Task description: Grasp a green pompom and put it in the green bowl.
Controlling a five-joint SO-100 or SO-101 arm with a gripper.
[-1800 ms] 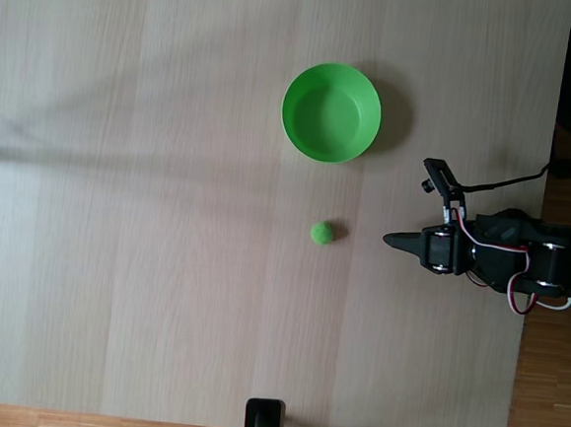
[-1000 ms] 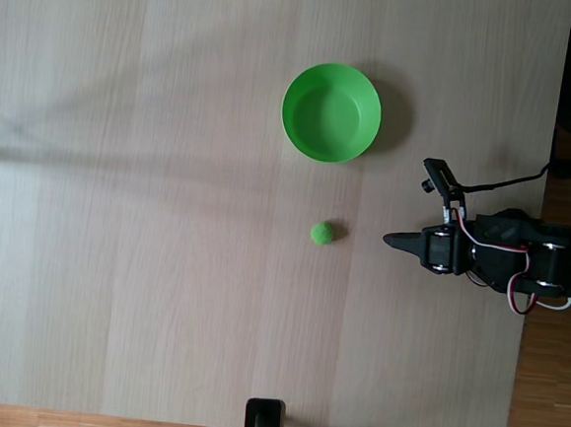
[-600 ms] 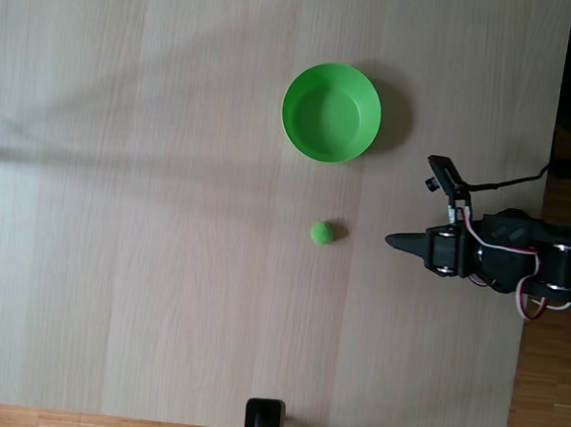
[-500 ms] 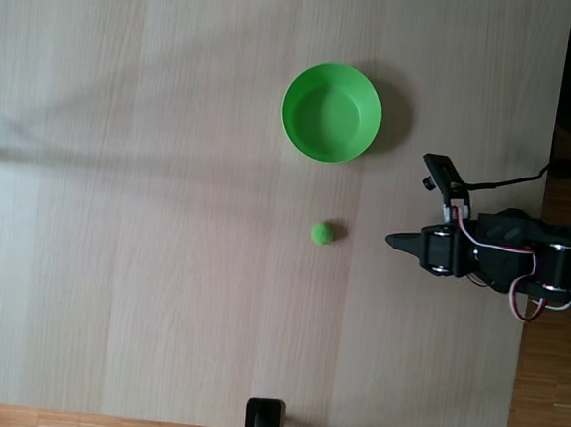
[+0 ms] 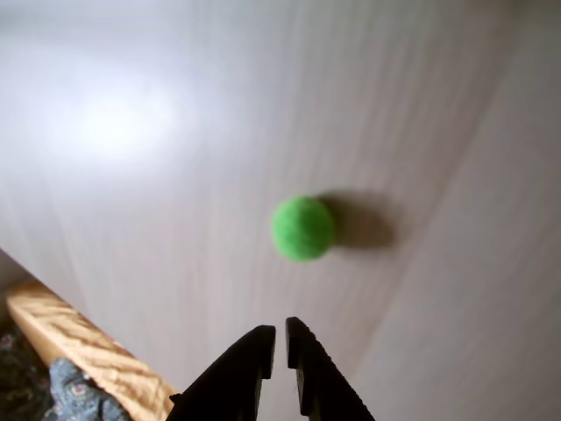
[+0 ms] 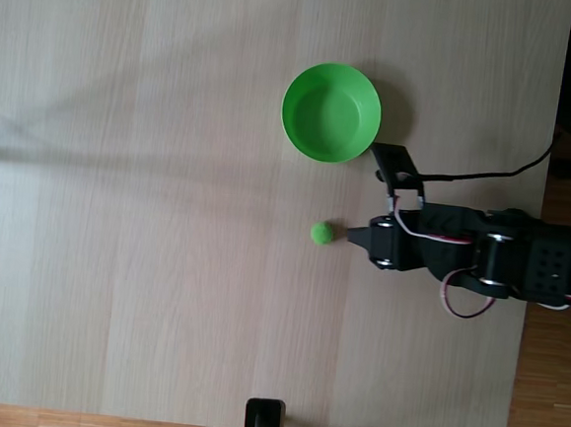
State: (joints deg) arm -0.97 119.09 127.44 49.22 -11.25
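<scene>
On the right side of the fixed view, the arm has stretched to the left over the table (image 6: 167, 214) in the last half second. The green bowl (image 6: 331, 112) stays in the upper middle, empty. The gripper (image 6: 356, 237) now stands just beside the green pompom (image 6: 321, 233), which lies in the middle; the jaws are almost pressed together, so they must spread before a grasp.

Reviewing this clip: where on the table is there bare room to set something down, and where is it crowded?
The table is bare across its whole left half in the fixed view, and below the green pompom down to the black mount at the bottom edge. It is crowded at right: green bowl, pompom, and the arm's nearly shut end effector.
</scene>
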